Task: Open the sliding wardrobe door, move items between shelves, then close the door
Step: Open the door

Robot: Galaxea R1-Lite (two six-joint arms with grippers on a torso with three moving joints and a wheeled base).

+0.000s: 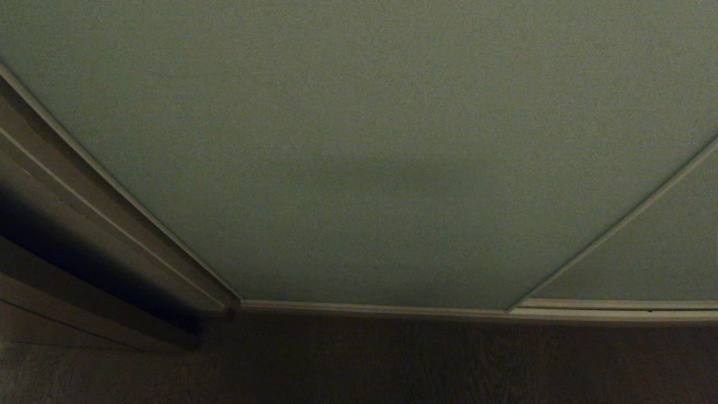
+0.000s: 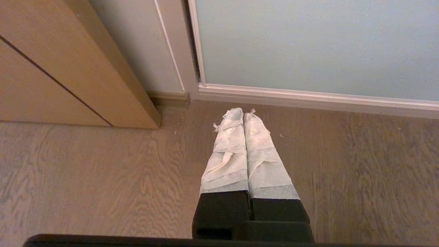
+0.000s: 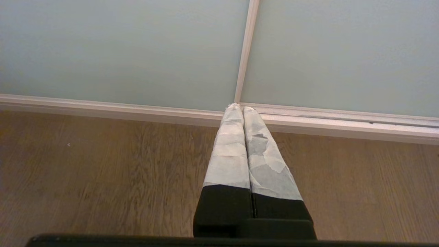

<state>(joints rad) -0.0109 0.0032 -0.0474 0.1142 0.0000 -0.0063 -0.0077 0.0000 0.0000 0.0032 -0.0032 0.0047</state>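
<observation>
The sliding wardrobe door (image 1: 370, 146) is a pale grey-green panel with a thin light frame, closed and filling most of the head view. It also shows in the left wrist view (image 2: 308, 44) and the right wrist view (image 3: 120, 48). A second like panel (image 1: 645, 247) overlaps it at the right. My left gripper (image 2: 242, 112) hangs low over the wooden floor near the door's left bottom corner, shut and empty. My right gripper (image 3: 240, 108) is shut and empty too, pointing at the seam between the two panels. The items and the shelves are hidden behind the door.
A brown wooden side panel (image 2: 68, 61) stands left of the wardrobe, with a pale frame post (image 2: 178, 48) between it and the door. The bottom rail (image 3: 308, 120) runs along the wood-grain floor (image 2: 85, 178). Neither arm shows in the head view.
</observation>
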